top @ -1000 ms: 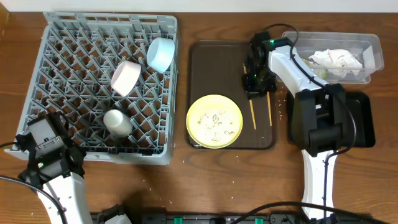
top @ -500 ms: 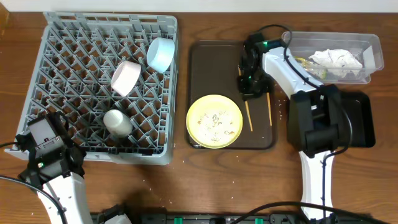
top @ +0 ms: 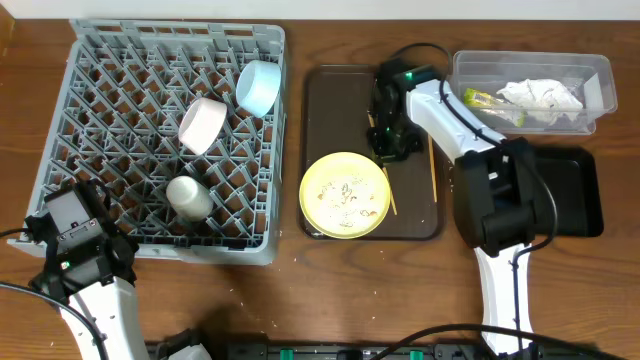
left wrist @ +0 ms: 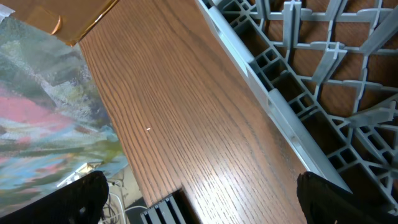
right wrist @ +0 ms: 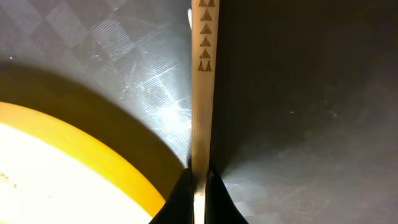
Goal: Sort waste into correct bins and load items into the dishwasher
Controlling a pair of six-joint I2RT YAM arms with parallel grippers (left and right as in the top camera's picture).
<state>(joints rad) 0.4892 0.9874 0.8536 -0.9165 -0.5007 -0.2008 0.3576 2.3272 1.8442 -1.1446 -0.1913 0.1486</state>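
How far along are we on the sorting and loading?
Done: blue bowl, pinkish bowl and cup sit in the rack; napkin and wrapper lie in the clear tub. In hand: the right hand is shut on one chopstick. Left: the second chopstick and the crumb-strewn plate, both on the brown tray.

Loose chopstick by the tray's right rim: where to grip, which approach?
Pinch the loose chopstick near mid-length from straight above, closing across its width. It lies flat on the brown tray, running along the right rim, so a sideways approach would likely hit the rim. The right gripper is shut on the other chopstick.
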